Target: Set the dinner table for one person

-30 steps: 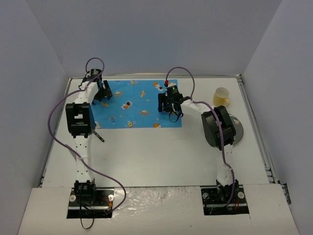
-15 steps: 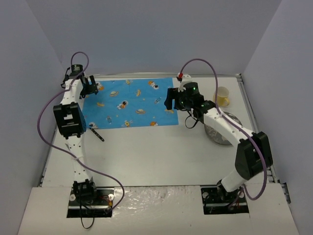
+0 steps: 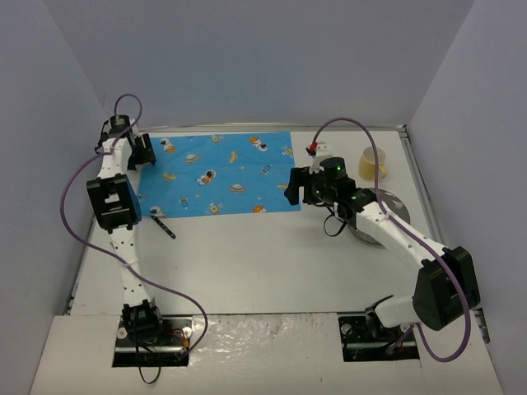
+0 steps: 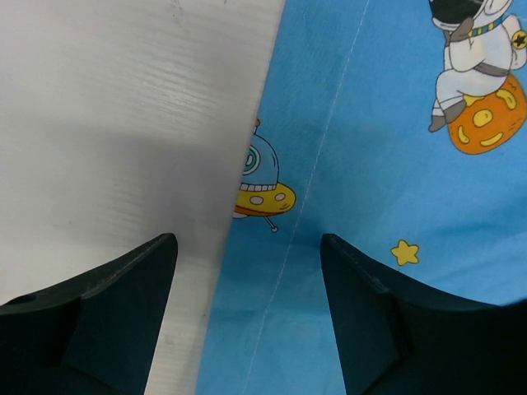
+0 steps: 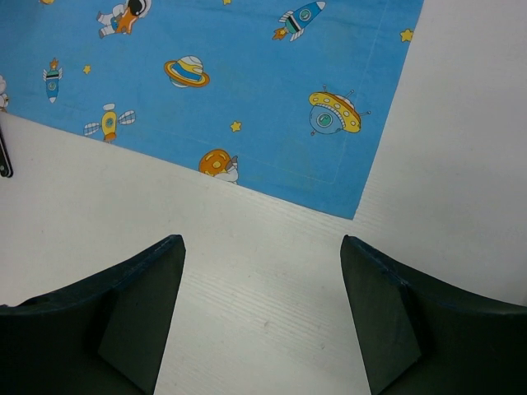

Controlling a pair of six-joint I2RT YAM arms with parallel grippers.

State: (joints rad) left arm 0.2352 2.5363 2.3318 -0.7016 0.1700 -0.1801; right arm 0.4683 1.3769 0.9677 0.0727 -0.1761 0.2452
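The dinner table (image 3: 263,263) is a large white top. A bright blue cartoon-print mat (image 3: 218,173) lies flat at its far side. My left gripper (image 3: 142,152) hovers at the mat's far left edge. In the left wrist view its open fingers (image 4: 247,313) straddle that edge, one over the mat (image 4: 395,164) and one over the table (image 4: 123,123), with nothing between them. My right gripper (image 3: 295,188) is by the mat's near right corner. In the right wrist view it stands open (image 5: 262,321) above the table (image 5: 272,271), just short of the mat (image 5: 247,82).
A pale yellow cup (image 3: 372,163) stands at the far right. A grey plate (image 3: 387,216) lies near it, partly hidden by the right arm. A black utensil (image 3: 163,226) lies by the mat's near left corner, its tip (image 5: 4,156) at the right wrist view's left edge.
The mat has slid left and lies spread out. My left gripper moved left to its left edge and narrowed a little. My right gripper drew back off the mat toward its near right corner.
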